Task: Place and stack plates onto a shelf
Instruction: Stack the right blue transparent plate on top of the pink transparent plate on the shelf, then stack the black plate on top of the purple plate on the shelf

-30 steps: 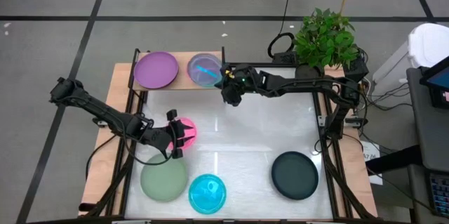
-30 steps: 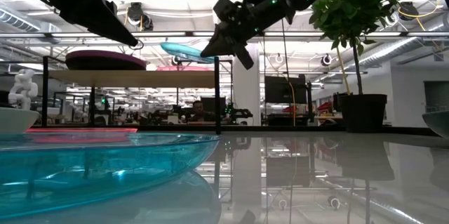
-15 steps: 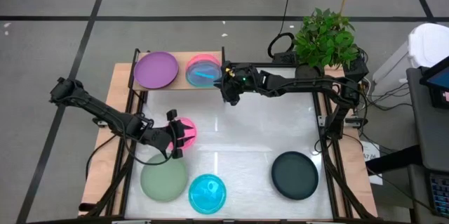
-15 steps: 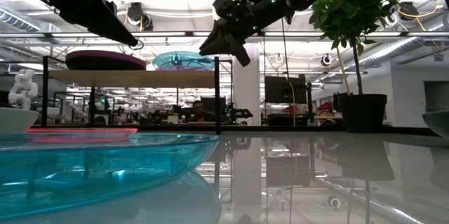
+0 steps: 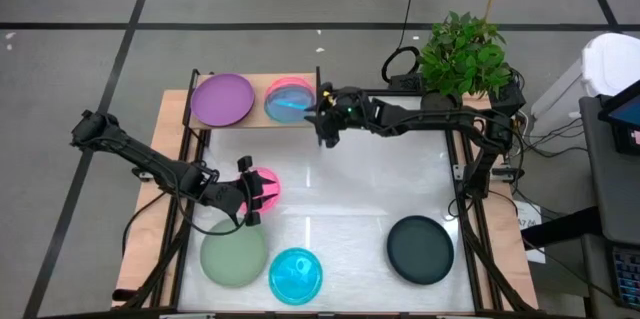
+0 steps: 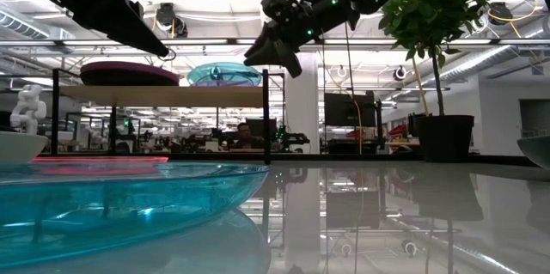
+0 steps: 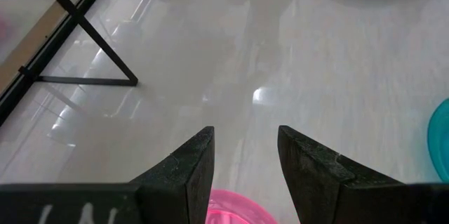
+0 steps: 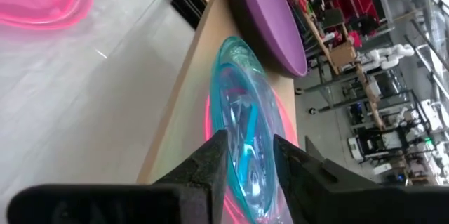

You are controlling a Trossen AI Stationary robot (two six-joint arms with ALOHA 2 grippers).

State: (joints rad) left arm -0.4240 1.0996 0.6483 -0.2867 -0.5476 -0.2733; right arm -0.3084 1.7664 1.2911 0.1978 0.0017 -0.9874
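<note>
The right gripper (image 5: 322, 119) sits at the shelf's (image 5: 262, 83) three o'clock edge, fingers slightly parted around the rim of the cyan plate (image 5: 288, 105), which rests on a pink plate (image 5: 293, 87) beside the purple plate (image 5: 222, 99). The left gripper (image 5: 250, 191) hovers with fingers spread over another pink plate (image 5: 268, 185) on the table (image 5: 370, 179).

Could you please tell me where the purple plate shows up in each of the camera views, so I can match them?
High view: the purple plate lies at the upper left, on the shelf.
Low view: at left, on top of the shelf board, seen edge-on.
Left wrist view: not in it.
Right wrist view: near the top centre, seen at a slant.
Shared landmark: the cyan plate beside it on the shelf, stacked on a pink plate.
</note>
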